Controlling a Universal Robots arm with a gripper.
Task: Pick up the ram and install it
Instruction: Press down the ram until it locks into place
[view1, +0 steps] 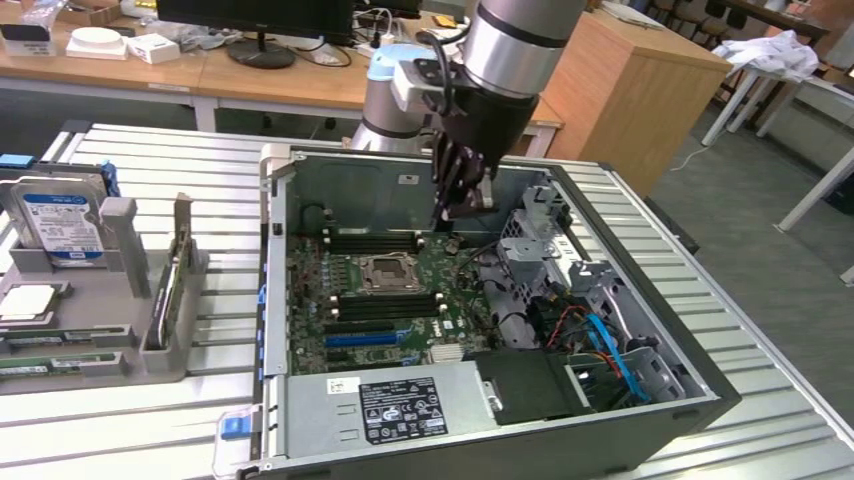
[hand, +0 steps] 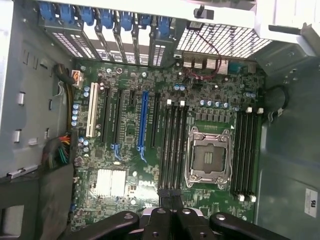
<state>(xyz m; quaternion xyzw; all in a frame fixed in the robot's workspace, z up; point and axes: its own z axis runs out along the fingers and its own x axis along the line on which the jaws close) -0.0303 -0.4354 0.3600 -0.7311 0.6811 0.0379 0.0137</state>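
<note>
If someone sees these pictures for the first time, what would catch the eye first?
Probably the open computer case in the middle of the slatted table, with its green motherboard exposed. The gripper hangs above the case, over the end of the memory slots between the blue slot and the socket. On the exterior view's left, a grey rack holds a hard drive upright.

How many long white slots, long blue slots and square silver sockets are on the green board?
Long white slot: 1
Long blue slot: 1
Square silver socket: 1
Total: 3
</note>
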